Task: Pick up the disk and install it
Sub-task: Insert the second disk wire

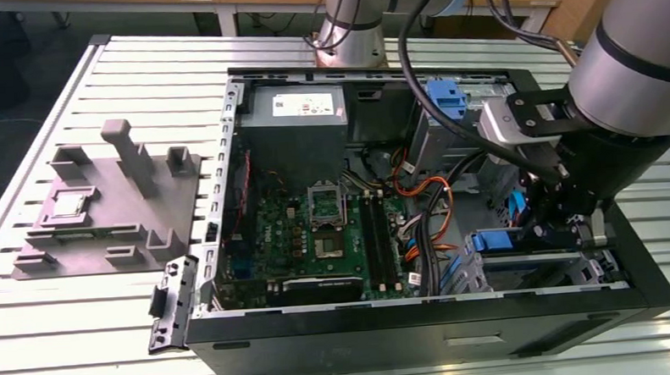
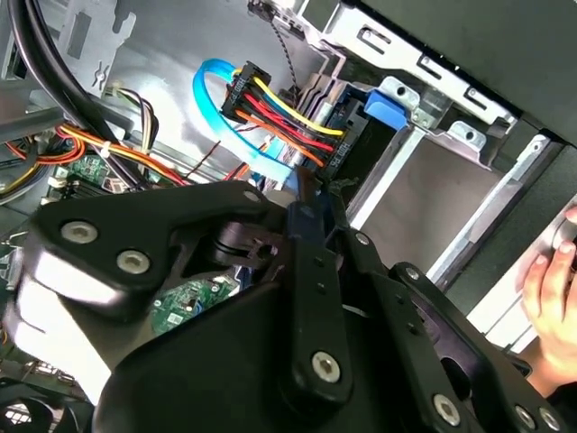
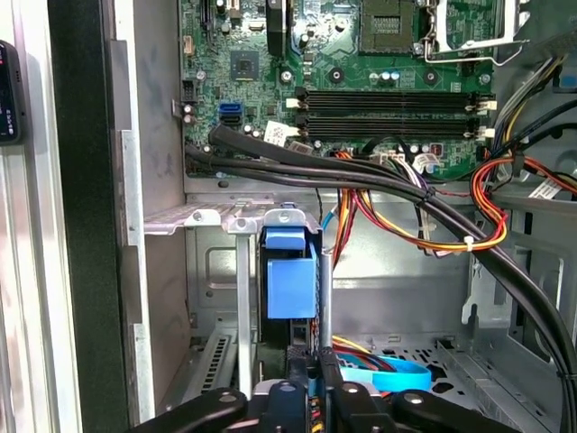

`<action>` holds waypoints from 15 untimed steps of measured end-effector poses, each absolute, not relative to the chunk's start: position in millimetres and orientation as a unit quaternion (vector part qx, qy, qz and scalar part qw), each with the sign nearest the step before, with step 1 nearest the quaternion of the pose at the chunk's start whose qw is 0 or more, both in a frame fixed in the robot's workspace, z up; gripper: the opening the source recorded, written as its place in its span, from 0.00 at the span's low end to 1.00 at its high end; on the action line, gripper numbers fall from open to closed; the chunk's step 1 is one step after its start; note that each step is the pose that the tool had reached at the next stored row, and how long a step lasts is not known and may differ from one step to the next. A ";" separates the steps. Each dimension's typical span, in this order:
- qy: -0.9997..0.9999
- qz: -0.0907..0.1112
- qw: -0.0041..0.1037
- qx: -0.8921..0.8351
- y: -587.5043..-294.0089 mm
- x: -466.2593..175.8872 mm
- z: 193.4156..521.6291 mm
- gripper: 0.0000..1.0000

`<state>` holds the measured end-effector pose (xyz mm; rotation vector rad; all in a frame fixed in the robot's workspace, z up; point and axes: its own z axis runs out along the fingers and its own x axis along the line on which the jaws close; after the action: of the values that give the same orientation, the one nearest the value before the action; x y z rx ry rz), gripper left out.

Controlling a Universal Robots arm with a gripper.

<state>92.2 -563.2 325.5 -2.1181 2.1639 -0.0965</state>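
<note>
A slatted metal tabletop (image 1: 80, 317) carries an open computer case (image 1: 432, 336). Inside, the disk (image 3: 290, 280) stands edgewise in its drive bay (image 3: 225, 221). The pincer (image 3: 311, 383) is clamped on the disk's edge.

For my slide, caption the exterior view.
Robot gripper lowered into the open computer case beside the blue-framed disk.

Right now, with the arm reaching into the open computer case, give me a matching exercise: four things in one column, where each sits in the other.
Things:
1. disk
2. power supply
3. motherboard
4. grey fixture

Places:
A. on the slatted table, outside the case, at the exterior view's left
B. flat on the case floor, green
C. standing in the drive bay at the exterior view's right
D. at the far end of the case, white label on top

Pairs: 1-C, 2-D, 3-B, 4-A
</note>
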 end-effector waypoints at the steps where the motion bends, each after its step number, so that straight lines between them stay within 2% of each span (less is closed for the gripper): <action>1: 0.713 -0.032 0.056 -0.698 -563.3 92.2 325.4 0.17; 2: 0.713 -0.032 0.056 -0.698 -563.3 92.2 326.1 0.23; 12: 0.714 -0.026 0.050 -0.698 -563.3 95.5 340.7 0.23; 14: 0.714 -0.024 0.048 -0.698 -563.2 96.9 340.9 0.22; 15: 0.714 -0.024 0.047 -0.698 -563.2 97.2 340.9 0.15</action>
<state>97.2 -563.2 340.9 -2.1301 2.1770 -0.0732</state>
